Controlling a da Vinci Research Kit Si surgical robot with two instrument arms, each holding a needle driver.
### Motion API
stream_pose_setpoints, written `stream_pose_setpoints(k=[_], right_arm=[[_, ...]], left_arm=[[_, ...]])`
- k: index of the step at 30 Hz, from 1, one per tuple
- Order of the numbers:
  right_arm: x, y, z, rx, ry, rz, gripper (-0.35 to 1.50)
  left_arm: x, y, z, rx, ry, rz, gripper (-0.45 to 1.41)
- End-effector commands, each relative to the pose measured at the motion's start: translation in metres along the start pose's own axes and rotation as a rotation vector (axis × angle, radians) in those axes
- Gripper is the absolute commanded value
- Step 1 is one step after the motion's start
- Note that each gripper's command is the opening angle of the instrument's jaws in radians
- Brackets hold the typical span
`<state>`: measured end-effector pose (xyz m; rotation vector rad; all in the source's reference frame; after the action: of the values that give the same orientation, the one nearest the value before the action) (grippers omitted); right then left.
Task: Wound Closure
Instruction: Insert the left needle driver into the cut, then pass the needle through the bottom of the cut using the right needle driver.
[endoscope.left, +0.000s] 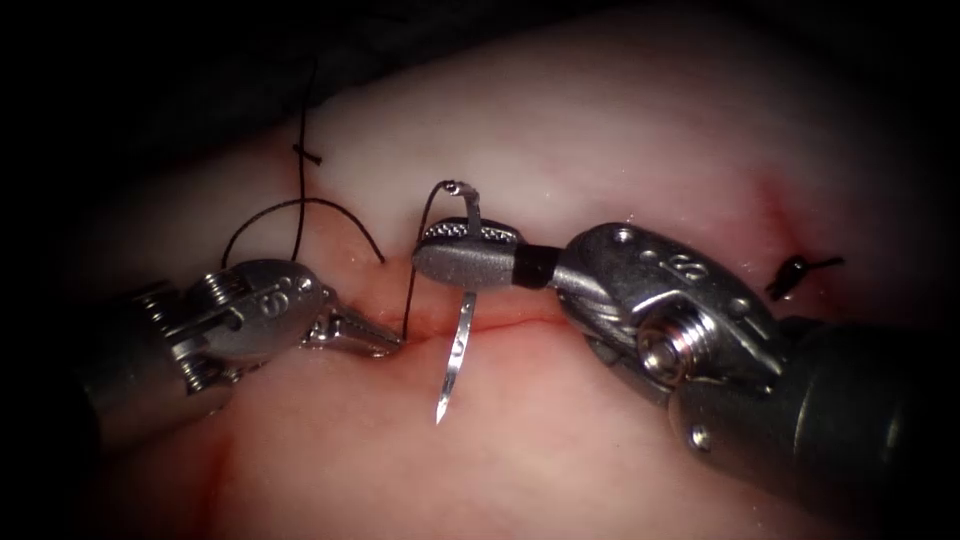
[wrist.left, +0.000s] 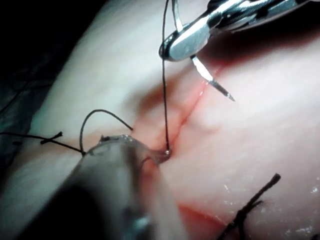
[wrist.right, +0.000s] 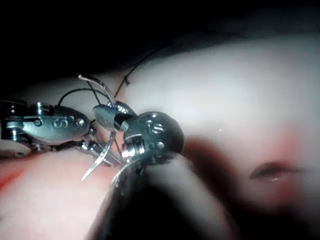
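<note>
My right tool's jaws are shut on the curved needle about a third of the way from its tail. The needle hangs free above the tissue, tip pointing down past the cut. Black thread drops from the needle's tail to the cut, where my left tool's jaws are shut at its lower end. The left wrist view shows the thread reaching those jaw tips, with the right tool and the needle above. In the right wrist view the needle crosses the right jaws.
A tied knot with loose tails sits on the tissue's upper left, and a thread arc curves below it. A short cut end of thread lies right of the right tool. Red fluid stains the lower left.
</note>
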<state>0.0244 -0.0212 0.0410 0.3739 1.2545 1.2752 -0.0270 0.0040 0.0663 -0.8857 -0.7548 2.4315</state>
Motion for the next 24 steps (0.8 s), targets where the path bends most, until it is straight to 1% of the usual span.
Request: stream_pose_setpoints(k=[1, 3, 4, 9, 10, 12, 15, 16, 17, 18, 21, 24], right_arm=[[0.0004, -0.0001, 0.0016, 0.003, 0.006, -0.014, -0.35], [0.0003, -0.0001, 0.0019, 0.006, 0.007, -0.028, -0.35], [0.0000, 0.0000, 0.0022, 0.011, 0.003, -0.032, -0.35], [-0.0006, 0.0004, 0.0029, 0.013, -0.002, -0.041, -0.35], [-0.0009, 0.0005, 0.0032, 0.016, 0.000, -0.050, -0.35], [-0.0013, 0.0005, 0.0038, 0.016, 0.004, -0.066, -0.35], [-0.0016, 0.0006, 0.0047, 0.016, 0.001, -0.106, -0.35], [-0.0016, 0.0006, 0.0049, 0.016, 0.002, -0.118, -0.35], [-0.0015, 0.0006, 0.0054, 0.020, 0.004, -0.135, -0.35], [-0.0015, 0.0006, 0.0056, 0.020, 0.006, -0.141, -0.35], [-0.0015, 0.0006, 0.0063, 0.028, 0.009, -0.177, -0.35], [-0.0015, 0.0005, 0.0071, 0.041, 0.015, -0.243, -0.35]], left_arm=[[0.0005, -0.0010, 0.0003, 0.000, -0.016, 0.011, -0.45], [0.0003, -0.0013, 0.0005, -0.004, -0.057, 0.013, -0.45], [0.0001, -0.0014, 0.0006, -0.011, -0.094, 0.019, -0.45], [0.0001, -0.0014, 0.0006, -0.046, -0.199, 0.018, -0.45], [0.0001, -0.0014, 0.0006, -0.068, -0.244, 0.022, -0.45], [0.0001, -0.0014, 0.0006, -0.078, -0.290, 0.029, -0.45], [-0.0002, -0.0016, 0.0005, -0.082, -0.345, 0.016, -0.45], [-0.0003, -0.0016, 0.0005, -0.083, -0.357, 0.013, -0.42], [-0.0007, -0.0016, 0.0004, -0.082, -0.384, 0.003, -0.23], [-0.0009, -0.0016, 0.0004, -0.076, -0.391, 0.001, -0.08], [-0.0012, -0.0016, 0.0002, -0.064, -0.398, -0.004, 0.22], [-0.0014, -0.0016, 0.0001, -0.055, -0.400, -0.005, 0.39]])
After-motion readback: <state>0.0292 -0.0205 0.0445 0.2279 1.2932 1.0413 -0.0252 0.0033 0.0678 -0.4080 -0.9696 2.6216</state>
